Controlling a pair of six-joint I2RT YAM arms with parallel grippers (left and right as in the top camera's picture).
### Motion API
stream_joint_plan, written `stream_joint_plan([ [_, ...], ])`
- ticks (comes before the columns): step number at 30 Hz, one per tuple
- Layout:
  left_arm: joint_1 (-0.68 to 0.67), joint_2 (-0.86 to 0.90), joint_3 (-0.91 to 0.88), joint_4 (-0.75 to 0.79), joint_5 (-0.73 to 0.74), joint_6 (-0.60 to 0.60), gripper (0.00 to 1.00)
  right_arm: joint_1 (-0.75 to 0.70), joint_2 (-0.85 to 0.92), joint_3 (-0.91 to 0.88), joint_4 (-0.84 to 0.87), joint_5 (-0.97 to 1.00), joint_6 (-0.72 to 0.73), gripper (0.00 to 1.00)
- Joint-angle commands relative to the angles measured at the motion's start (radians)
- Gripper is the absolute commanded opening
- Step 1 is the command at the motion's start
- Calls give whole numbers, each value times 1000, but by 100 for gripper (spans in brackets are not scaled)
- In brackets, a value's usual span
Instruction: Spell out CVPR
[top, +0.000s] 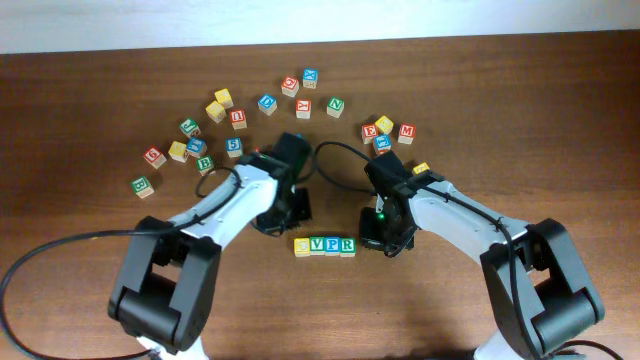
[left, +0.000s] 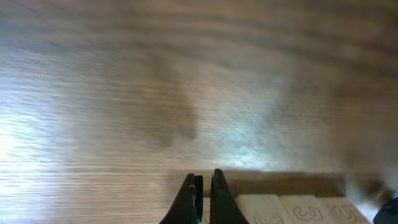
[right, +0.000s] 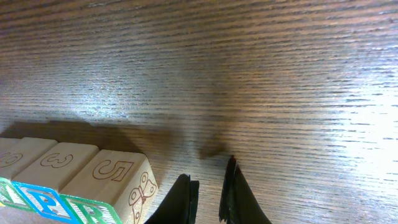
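A row of lettered wooden blocks (top: 325, 245) lies on the table in front of both arms: a yellow block at the left end, then V, P and R. My left gripper (top: 285, 222) hangs just behind the row's left end, shut and empty. In the left wrist view, my left gripper (left: 203, 186) has its tips together, with the pale block tops (left: 280, 208) at lower right. My right gripper (top: 385, 243) sits just right of the R block. In the right wrist view, my right gripper (right: 210, 186) is shut to a thin gap with nothing in it, beside the end block (right: 109, 183).
Loose letter blocks are scattered across the far half of the table: a group at the left (top: 190, 140), a group in the middle (top: 290, 95) and a group at the right (top: 385, 130). A black cable (top: 60, 250) runs along the left.
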Motion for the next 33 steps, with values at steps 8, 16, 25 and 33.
stream_joint_plan([
  [8,-10,11,40,18,166,19,0,-3,2,-3,5,31,2,10],
  [16,-57,11,39,2,167,19,0,-3,2,-3,4,31,2,9],
  [25,-62,11,39,1,148,19,0,-3,2,-3,3,30,2,9],
  [33,-85,11,24,19,114,19,0,-3,2,-3,-1,30,2,10],
])
